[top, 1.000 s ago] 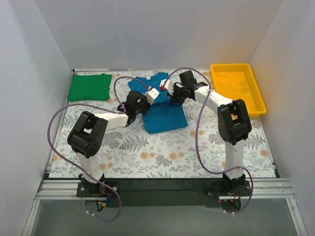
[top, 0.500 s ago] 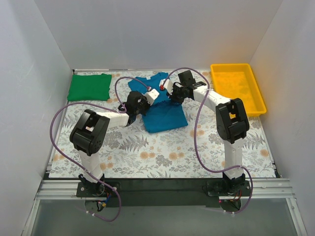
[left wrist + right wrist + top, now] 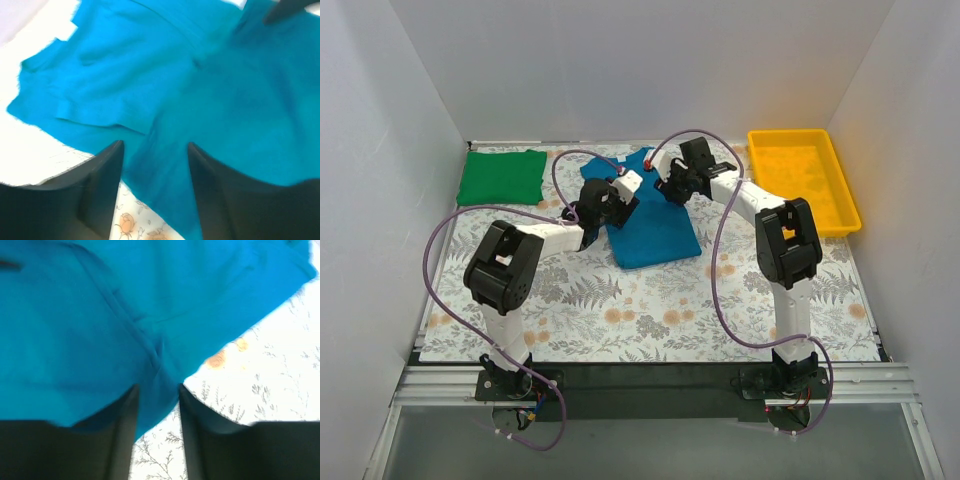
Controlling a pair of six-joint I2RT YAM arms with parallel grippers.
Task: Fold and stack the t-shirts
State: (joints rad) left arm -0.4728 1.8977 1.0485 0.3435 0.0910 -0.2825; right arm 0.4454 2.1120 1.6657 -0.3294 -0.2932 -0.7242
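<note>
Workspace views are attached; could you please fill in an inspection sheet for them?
Surface: floral mat, lying flat.
Job's things: teal shirt spread at mid-mat; green shirt folded in the far left corner, apart from it.
Clutter: yellow tray at far right.
Grippers: left gripper open over the teal shirt's edge; right gripper fingers apart with teal cloth between them, grip unclear.
Cables: purple cables loop from both arms above the mat.
Surroundings: white walls; nothing else seen.

two t-shirts [image 3: 658,228] [image 3: 501,177], one tray [image 3: 800,176]
</note>
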